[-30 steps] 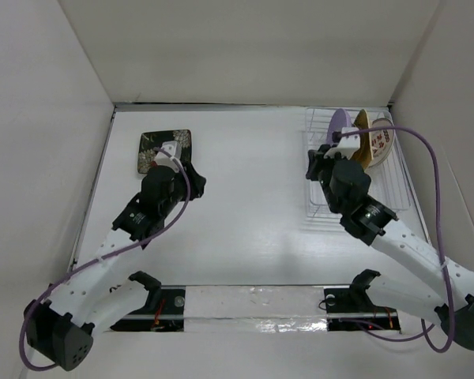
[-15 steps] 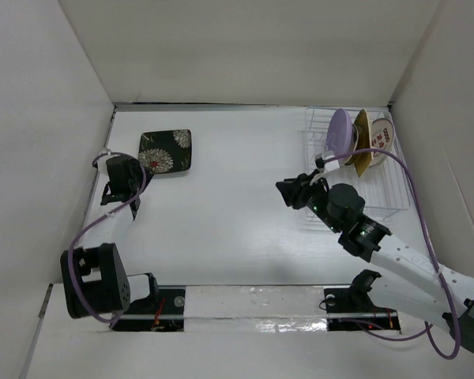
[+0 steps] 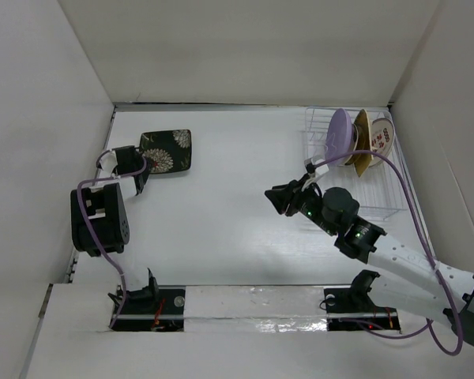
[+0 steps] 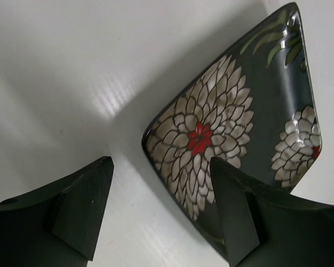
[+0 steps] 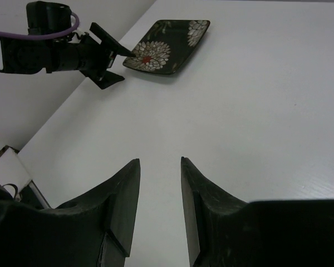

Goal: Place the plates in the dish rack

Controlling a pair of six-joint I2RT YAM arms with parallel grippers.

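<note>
The white table [image 3: 237,237] filled the walled workspace; the dish rack [image 3: 389,192] sat at its far right corner, with four plates standing on edge in the rack's far slots: the lilac plate [image 3: 341,133], then a mostly hidden plate, then the brown-gold plate [image 3: 362,136], then the white plate with red marks [image 3: 381,139]; the black floral square plate [image 3: 167,150] lay flat on the table near the far left corner, well apart from the rack. The left gripper [image 4: 161,192] pointed at that plate's near corner, its jaws spread wide, one finger over the plate's edge and the other over bare table; whether it touched the plate could not be told. The right gripper [image 5: 160,183] hung over the middle of the table, left of the rack, its jaws parted by a narrow gap with nothing between them.
</note>
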